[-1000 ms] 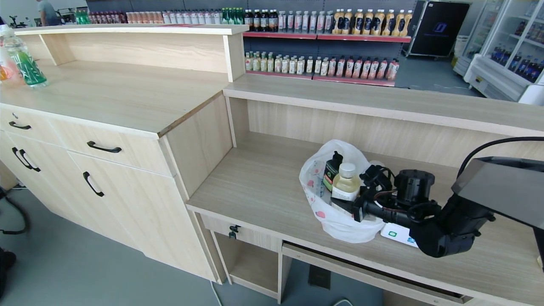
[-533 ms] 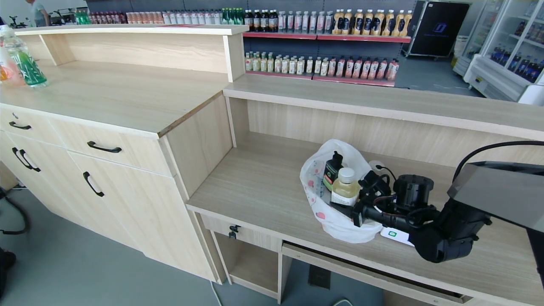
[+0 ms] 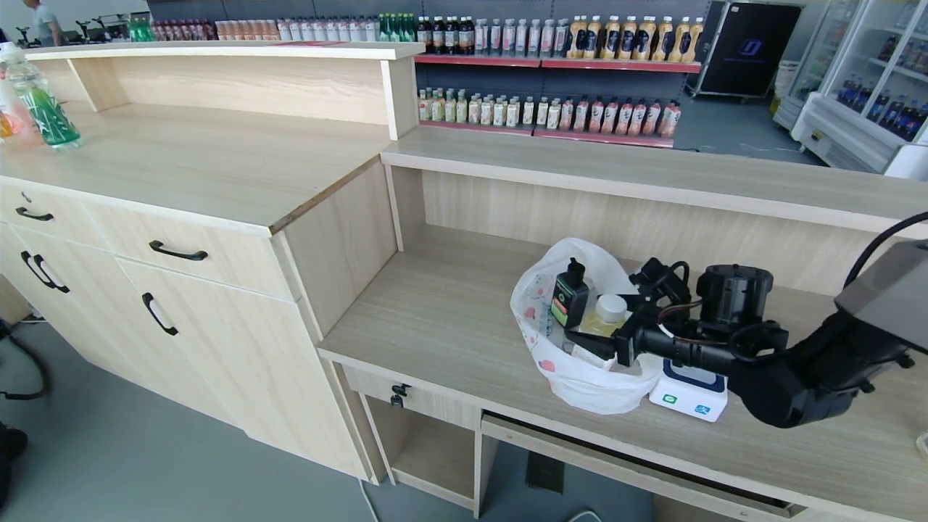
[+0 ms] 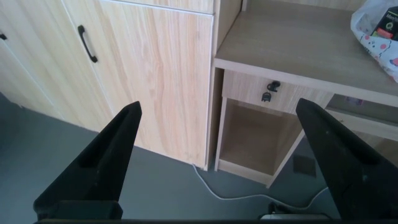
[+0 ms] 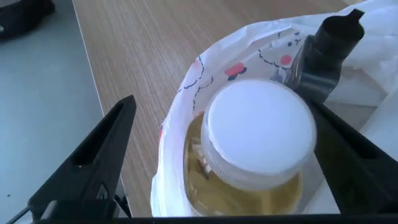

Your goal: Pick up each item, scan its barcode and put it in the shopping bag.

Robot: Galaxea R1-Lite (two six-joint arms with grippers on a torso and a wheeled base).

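1. The right gripper (image 5: 224, 121) is at the mouth of the shopping bag (image 3: 540, 319), on the lower counter (image 3: 435, 319) right of centre. Its fingers (image 5: 93, 168) are spread wide either side of the white-capped yellow bottle (image 3: 607, 313), and neither one seems to press on it.
2. The yellow bottle sits down inside the bag, roughly upright, just beside the dark bottle (image 3: 568, 297). It looks set down, so this item reads as bagged.
3. Risk: a finger could catch the thin bag wall as the gripper pulls out. The near finger lies low by the bag's rim, so a sideways exit could drag the bag or fold it shut.
4. Risk: the bottles could tip. The bag is soft and gives no support, so a nudge on the cap could push the yellow bottle over onto the dark one.
5. Risk: the arm could hit the white scanner box (image 3: 689, 391), which touches the bag's right side below the wrist. A low retreat could shove it.
6. Risk: the bag could slide off, since it sits towards the counter's near edge.
7. The left gripper (image 4: 217, 104) hangs over the floor by the cabinet with its fingers wide apart, holding nothing.
8. The green bottle (image 3: 40, 98) stands far left on the upper counter, well apart from the bag. The long reach raises the odds of a bad grasp.
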